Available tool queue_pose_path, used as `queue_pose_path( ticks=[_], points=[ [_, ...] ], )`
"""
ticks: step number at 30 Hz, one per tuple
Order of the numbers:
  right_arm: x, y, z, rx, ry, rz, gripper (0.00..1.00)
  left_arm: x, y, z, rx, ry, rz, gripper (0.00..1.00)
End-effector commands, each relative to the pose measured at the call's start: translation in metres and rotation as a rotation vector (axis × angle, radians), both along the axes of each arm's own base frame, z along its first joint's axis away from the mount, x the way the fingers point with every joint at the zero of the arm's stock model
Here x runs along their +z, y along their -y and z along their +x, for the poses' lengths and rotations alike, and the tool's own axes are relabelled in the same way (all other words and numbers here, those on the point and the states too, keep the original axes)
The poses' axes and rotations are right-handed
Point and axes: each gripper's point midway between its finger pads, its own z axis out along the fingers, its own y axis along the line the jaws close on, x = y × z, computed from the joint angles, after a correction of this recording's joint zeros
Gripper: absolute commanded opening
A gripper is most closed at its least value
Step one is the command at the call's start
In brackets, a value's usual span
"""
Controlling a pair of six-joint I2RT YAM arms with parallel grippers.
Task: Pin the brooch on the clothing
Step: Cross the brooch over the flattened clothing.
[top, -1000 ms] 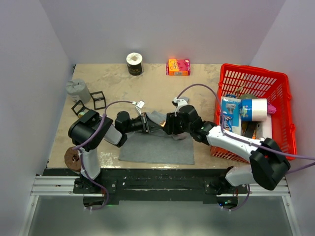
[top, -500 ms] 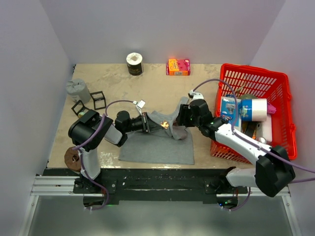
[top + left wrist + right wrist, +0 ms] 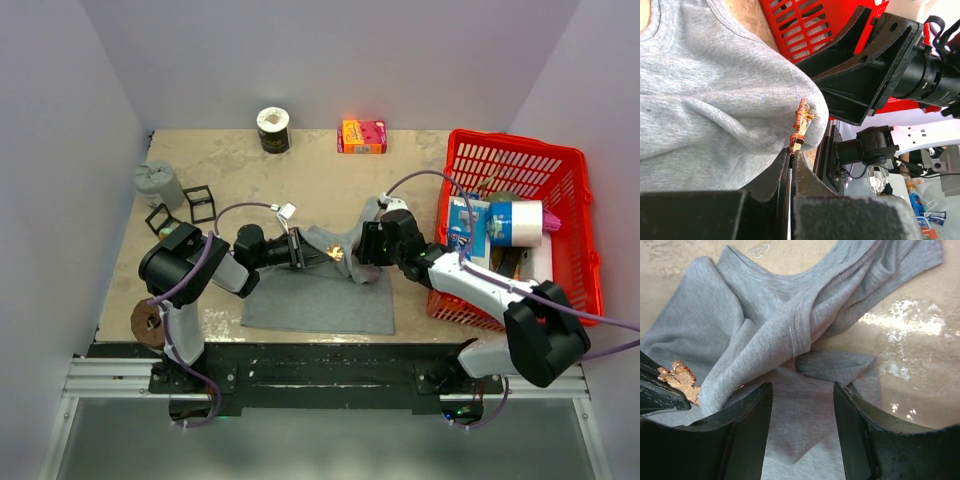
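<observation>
The clothing (image 3: 318, 302) is a grey tank top lying on the table in front of the arms, with one fold (image 3: 348, 262) raised between the grippers. The small orange brooch (image 3: 337, 253) sits against that fold. In the left wrist view my left gripper (image 3: 792, 152) is shut on the brooch (image 3: 801, 124), which presses on the grey clothing (image 3: 715, 100). My right gripper (image 3: 366, 246) hovers just right of the fold, open. In its wrist view the right gripper (image 3: 802, 407) spans flat clothing (image 3: 790, 330) without gripping it, and the brooch (image 3: 682, 380) is at the left.
A red basket (image 3: 570, 165) holding packages stands at the right, close to the right arm. An orange box (image 3: 362, 135) and a tape roll (image 3: 272, 130) are at the back. Black frames (image 3: 185, 210) and a grey cup (image 3: 158, 183) stand at the left.
My right gripper pulled back to the right off the brooch, then eased slightly back toward it. The brooch now shows against the raised fold. The left gripper stayed put.
</observation>
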Motion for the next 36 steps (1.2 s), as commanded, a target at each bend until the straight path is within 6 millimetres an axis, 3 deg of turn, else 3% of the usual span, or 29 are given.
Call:
queue_pose_path(
  ticks=[1, 13, 21, 32, 36],
  points=[
    [0.007, -0.016, 0.006, 0.041, 0.057, 0.105, 0.56, 0.032, 0.006, 0.004, -0.021, 0.149, -0.073, 0.0],
    [0.026, -0.025, 0.001, 0.075, 0.138, 0.244, 0.57, 0.033, 0.005, 0.005, -0.01, 0.141, -0.081, 0.0],
    [0.024, -0.028, -0.003, 0.085, 0.125, 0.272, 0.57, 0.039, 0.006, 0.005, -0.012, 0.132, -0.115, 0.0],
    [0.015, -0.033, -0.002, 0.112, 0.084, 0.258, 0.42, 0.035, 0.007, 0.003, -0.023, 0.115, -0.108, 0.0],
    [0.013, -0.026, -0.002, 0.077, 0.082, 0.241, 0.42, 0.031, 0.006, 0.007, 0.001, 0.1, -0.079, 0.0]
  ],
)
